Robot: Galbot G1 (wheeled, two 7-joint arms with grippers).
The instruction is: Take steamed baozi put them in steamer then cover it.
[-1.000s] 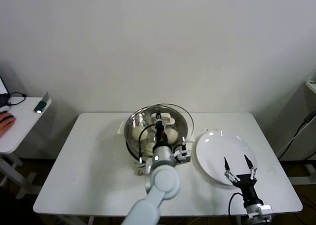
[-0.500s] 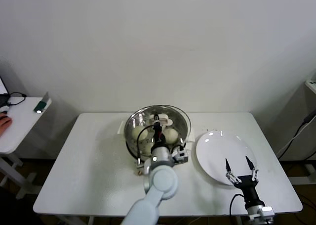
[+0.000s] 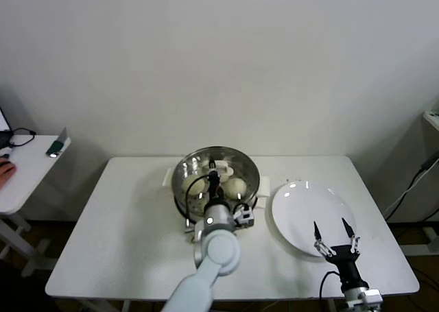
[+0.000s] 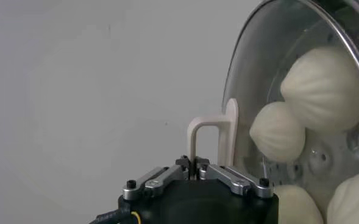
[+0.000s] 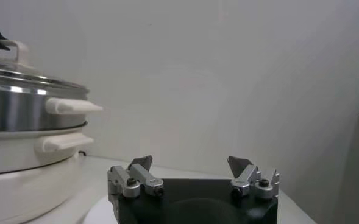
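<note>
The steamer, a shiny steel pot on a white base, stands at the middle back of the table. The cover, a glass lid with a metal rim, lies over it, rim lined up with the pot's rim. Through the glass I see several cream-white baozi on the holed tray; the left wrist view shows them too. My left gripper is shut on the cover's white handle. My right gripper hangs open over the white plate, holding nothing.
A flat white plate lies right of the steamer, bare. The steamer's white side handles stick out toward the plate. A side table with small items stands off to the far left.
The cover, held by my left gripper, has shifted left from an offset position and now sits centred over the pot. My right gripper has barely moved.
</note>
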